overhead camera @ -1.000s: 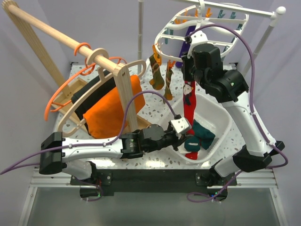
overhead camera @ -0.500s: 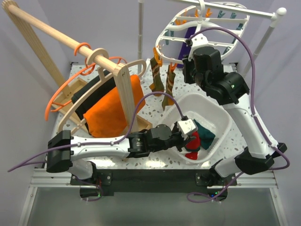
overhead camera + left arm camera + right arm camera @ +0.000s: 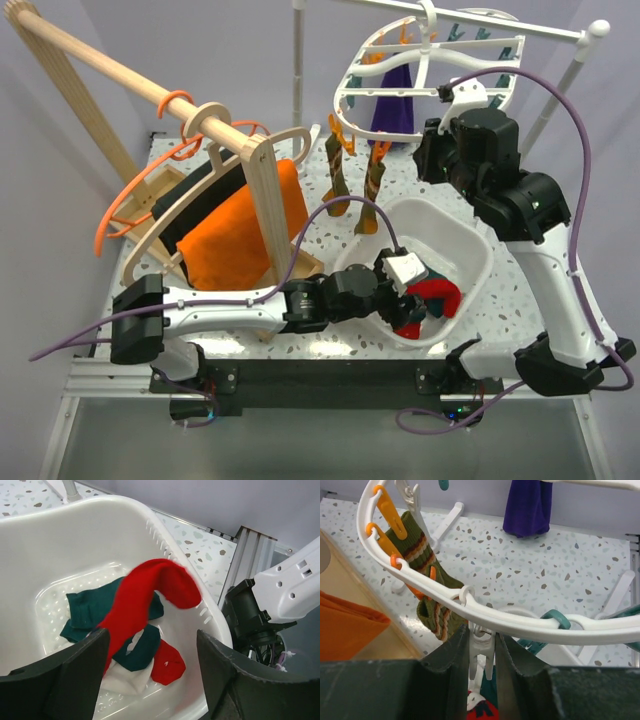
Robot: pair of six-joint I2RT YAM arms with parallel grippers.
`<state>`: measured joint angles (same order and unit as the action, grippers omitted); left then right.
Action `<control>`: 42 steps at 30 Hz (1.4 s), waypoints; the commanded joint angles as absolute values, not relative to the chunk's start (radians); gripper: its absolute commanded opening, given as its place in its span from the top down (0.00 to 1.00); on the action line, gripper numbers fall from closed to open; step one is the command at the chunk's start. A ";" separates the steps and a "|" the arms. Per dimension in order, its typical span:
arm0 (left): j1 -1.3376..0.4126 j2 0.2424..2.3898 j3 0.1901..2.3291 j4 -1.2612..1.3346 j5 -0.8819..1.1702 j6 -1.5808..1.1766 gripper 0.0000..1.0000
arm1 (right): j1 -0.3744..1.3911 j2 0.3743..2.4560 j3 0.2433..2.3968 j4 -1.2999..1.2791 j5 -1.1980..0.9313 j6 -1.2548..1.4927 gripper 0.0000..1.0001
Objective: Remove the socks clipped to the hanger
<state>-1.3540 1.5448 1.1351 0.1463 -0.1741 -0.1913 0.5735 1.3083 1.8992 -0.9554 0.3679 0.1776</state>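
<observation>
Far left: a wooden rail (image 3: pixel 100 62) runs out of frame at the top corner. Thin orange hangers (image 3: pixel 118 215) and a wooden coat hanger (image 3: pixel 225 170) hang from it. They partly cover a black cloth (image 3: pixel 185 205) and an orange cloth (image 3: pixel 240 240).

Left arm (image 3: pixel 210 305): low and stretched rightward along the near edge, wrist over the white basin (image 3: pixel 100 510). From above, its fingertips are lost against the basin contents. In the wrist view the left gripper (image 3: pixel 152 637) has its jaws wide apart and grips nothing. The red sock (image 3: pixel 145 595) arches in the gap between them, above the dark green socks (image 3: pixel 92 607) on the basin floor. Its lower end passes behind one finger, so contact there is not readable. A red-and-white bit lies beneath; it cannot be sorted into separate socks.

Centre, far: the hanger (image 3: pixel 520 624) hangs from the white rack rail (image 3: pixel 480 22). The left striped sock (image 3: pixel 338 178) and right striped sock (image 3: pixel 374 185) hang from orange clips on its left rim. The purple sock (image 3: pixel 397 100) hangs further back.

Right arm (image 3: pixel 550 280): climbs steeply from its base, wrist raised to the hanger's near rim. From above, the wrist body hides the fingertips. In the wrist view the right gripper (image 3: pixel 481 635) has its jaws nearly together, pinching a white clip (image 3: pixel 481 652) under the rim, one pad against each side. The fingers block most of what lies below.
</observation>
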 commanded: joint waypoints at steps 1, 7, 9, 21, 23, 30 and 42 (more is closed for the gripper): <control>-1.336 1.490 1.146 0.173 -0.224 -0.209 0.24 | 0.497 1.299 1.879 -0.907 0.171 0.219 1.00; -1.315 1.421 1.104 0.204 -0.360 -0.212 0.19 | 0.456 1.295 1.888 -0.911 0.089 0.225 1.00; -1.299 1.411 1.111 0.212 -0.449 -0.209 0.16 | 0.440 1.296 1.890 -0.913 0.065 0.229 1.00; -1.098 1.598 1.305 0.161 -0.636 -0.178 0.07 | 0.397 1.312 1.944 -0.940 0.003 0.242 1.00; -1.086 1.643 1.318 0.166 -0.656 -0.176 0.08 | 0.397 1.310 1.942 -0.940 -0.018 0.244 1.00; -1.074 1.683 1.299 0.291 -0.673 -0.158 0.37 | 0.397 1.292 1.930 -0.946 -0.028 0.249 1.00; -1.075 1.709 1.356 0.279 -0.718 -0.028 1.00 | 0.388 1.267 1.882 -0.939 -0.023 0.239 1.00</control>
